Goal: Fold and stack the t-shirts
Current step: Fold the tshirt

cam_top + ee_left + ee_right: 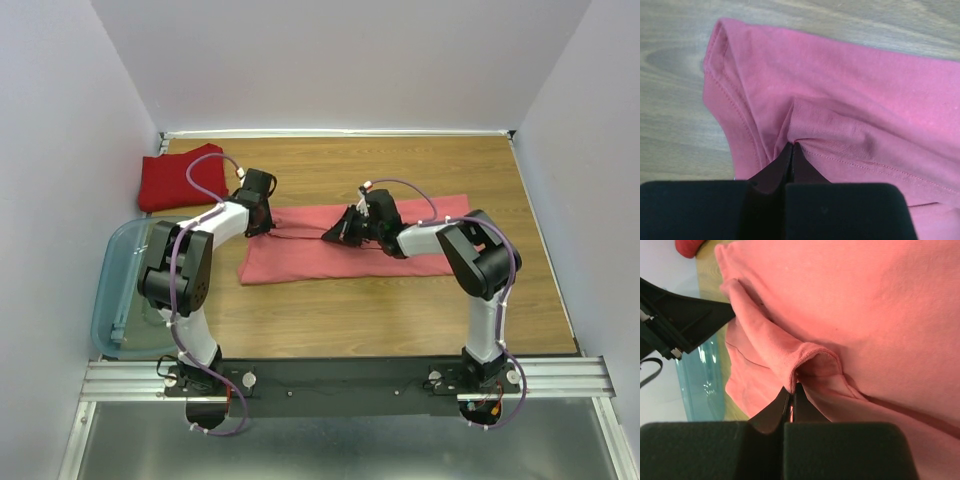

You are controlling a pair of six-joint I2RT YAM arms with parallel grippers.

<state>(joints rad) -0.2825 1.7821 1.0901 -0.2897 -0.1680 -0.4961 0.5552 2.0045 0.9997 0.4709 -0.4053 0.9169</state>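
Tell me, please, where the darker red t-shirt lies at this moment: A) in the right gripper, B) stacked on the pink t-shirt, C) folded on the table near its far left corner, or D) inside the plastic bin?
C: the darker red t-shirt lies folded on the table beyond the bin, while the left gripper and right gripper both pinch the pink t-shirt.

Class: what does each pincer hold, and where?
Both hold the salmon-pink t-shirt: left pincer pinches a fold near its left end, right pincer a fold mid-shirt.
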